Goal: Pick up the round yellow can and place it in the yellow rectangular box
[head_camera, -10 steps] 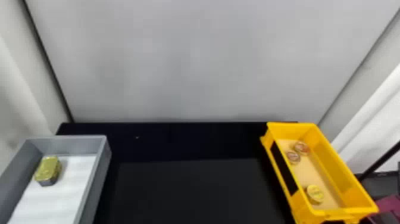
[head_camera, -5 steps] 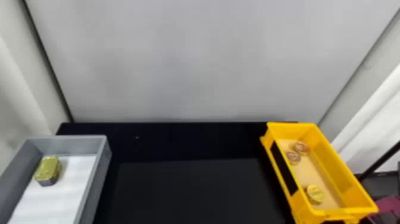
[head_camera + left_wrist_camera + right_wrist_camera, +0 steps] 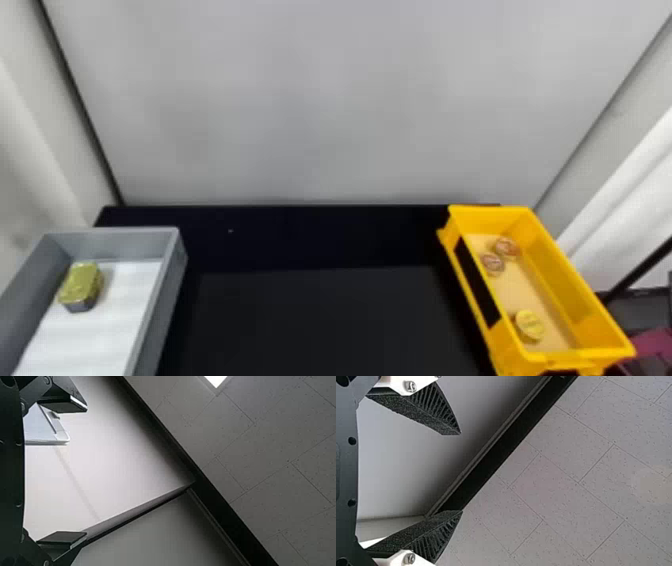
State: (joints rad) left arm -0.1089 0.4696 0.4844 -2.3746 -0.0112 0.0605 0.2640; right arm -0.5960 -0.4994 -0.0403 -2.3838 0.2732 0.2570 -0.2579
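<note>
In the head view the round yellow can [image 3: 529, 325] lies inside the yellow rectangular box [image 3: 580, 280], close to the box's near end. The box stands on the right of the black table. My left gripper [image 3: 86, 473] is open in the left wrist view, its two fingers wide apart with nothing between them. In the right wrist view my right gripper [image 3: 461, 473] also stands open and holds nothing; wall and ceiling lie behind it.
Two reddish round cans [image 3: 493, 263] sit toward the box's far end. At the left, a grey tray [image 3: 162, 300] with a white bottom holds a gold-topped rectangular tin [image 3: 80, 286]. The black table [image 3: 310, 320] lies between, with a grey wall behind.
</note>
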